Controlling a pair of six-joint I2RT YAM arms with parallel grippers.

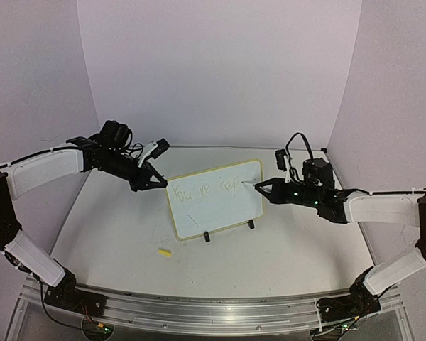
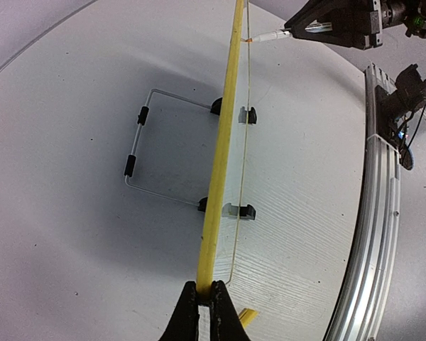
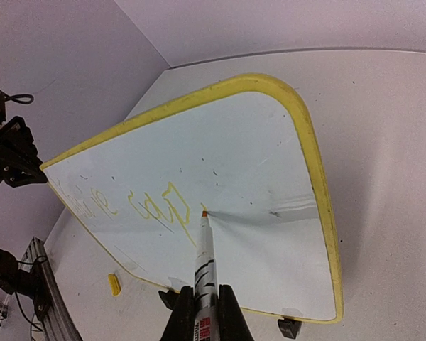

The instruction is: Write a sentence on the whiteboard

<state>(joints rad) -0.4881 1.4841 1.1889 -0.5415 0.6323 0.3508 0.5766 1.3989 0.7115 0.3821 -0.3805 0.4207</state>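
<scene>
Between the fingers of the right pincer (image 3: 204,297) sits a marker (image 3: 205,259), clenched around its barrel and pointing straight ahead, so the arm can steer the tip like a pen. Just ahead of that pincer the orange tip touches the whiteboard (image 3: 263,156). It stands propped on the worktop (image 1: 298,249) on its black clip feet (image 1: 207,236), its face leaning back where the arm can reach it.

Beside the tip, on the side toward the other arm, runs the sentence (image 3: 138,206): faint yellow handwriting, about two words, too thin to read surely. It looks unfinished, with bare board on the tip's other side. Lower down, off that same side of the pincer, a small yellow piece (image 1: 165,251), probably the marker's cap, lies loose on the worktop.

Farthest off, at the board's opposite edge, the left pincer (image 1: 155,185) is clenched on the yellow rim near the top corner. This is most likely to brace the board so the marker's push neither tips nor slides it.
</scene>
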